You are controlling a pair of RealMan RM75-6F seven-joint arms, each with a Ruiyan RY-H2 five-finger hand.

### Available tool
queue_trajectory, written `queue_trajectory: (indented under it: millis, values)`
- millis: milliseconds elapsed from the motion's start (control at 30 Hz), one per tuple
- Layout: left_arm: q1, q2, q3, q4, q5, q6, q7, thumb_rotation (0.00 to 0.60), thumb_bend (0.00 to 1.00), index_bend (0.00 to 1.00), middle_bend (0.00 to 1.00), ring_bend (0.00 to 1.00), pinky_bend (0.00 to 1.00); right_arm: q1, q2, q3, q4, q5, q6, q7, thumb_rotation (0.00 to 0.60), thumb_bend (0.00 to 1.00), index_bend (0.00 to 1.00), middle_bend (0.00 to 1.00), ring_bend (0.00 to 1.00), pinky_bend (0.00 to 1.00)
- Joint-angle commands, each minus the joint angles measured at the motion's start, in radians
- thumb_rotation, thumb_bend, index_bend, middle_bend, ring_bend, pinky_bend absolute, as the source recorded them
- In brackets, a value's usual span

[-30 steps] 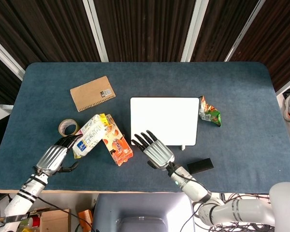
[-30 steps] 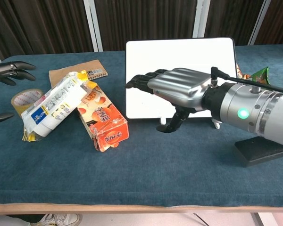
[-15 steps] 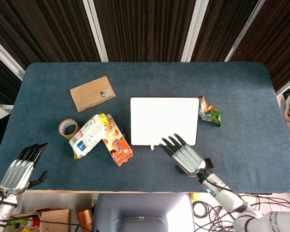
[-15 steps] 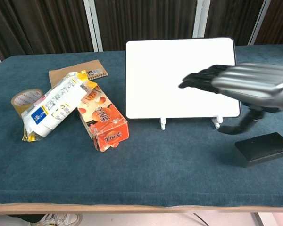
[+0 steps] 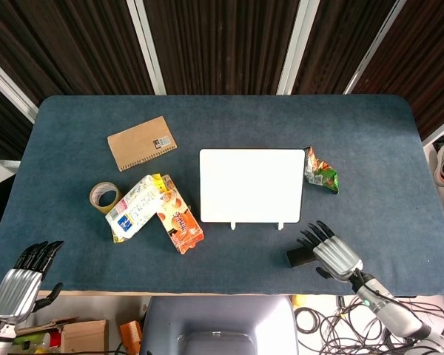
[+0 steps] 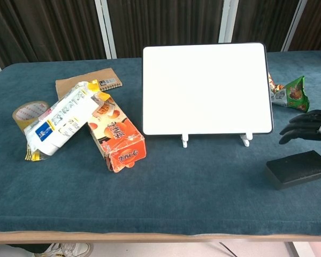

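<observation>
Black block lies flat, long axis left-right | right hand above it, fingers apart, empty

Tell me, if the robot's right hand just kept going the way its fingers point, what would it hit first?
Probably the white board. The right hand hovers over the black block, fingers aimed up-left toward the board's lower right corner. Its height is unclear, so it might brush the block first.

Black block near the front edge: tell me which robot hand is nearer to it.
Right. The right robot hand hovers over the black block; the left robot hand hangs off the table's opposite front corner.
</observation>
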Motion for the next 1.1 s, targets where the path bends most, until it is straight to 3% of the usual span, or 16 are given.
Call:
queue_trajectory:
  millis: [33, 467, 767, 1100]
  values:
    - [-0.002, 0.002, -0.004, -0.008, -0.005, -0.012, 0.006, 0.600, 0.35, 0.00, 0.12, 0.09, 0.13, -0.007, -0.025, 0.002, 0.034, -0.021, -0.013, 0.014, 0.600, 0.22, 0.23, 0.12, 0.02, 0.02]
    - [0.001, 0.009, -0.015, -0.011, -0.004, -0.030, -0.003, 0.600, 0.35, 0.00, 0.12, 0.09, 0.12, -0.023, -0.081, 0.052, 0.106, -0.006, -0.029, 0.039, 0.600, 0.22, 0.42, 0.25, 0.14, 0.16]
    - [0.008, 0.014, -0.019, -0.012, 0.000, -0.031, -0.006, 0.600, 0.35, 0.00, 0.12, 0.09, 0.12, -0.036, -0.094, 0.066, 0.119, 0.002, -0.036, 0.021, 0.600, 0.22, 0.46, 0.28, 0.17, 0.20]
    - [0.011, 0.018, -0.026, -0.015, 0.004, -0.032, -0.009, 0.600, 0.35, 0.00, 0.12, 0.09, 0.12, -0.055, -0.111, 0.092, 0.134, -0.055, 0.049, 0.068, 0.600, 0.22, 0.72, 0.43, 0.40, 0.31]
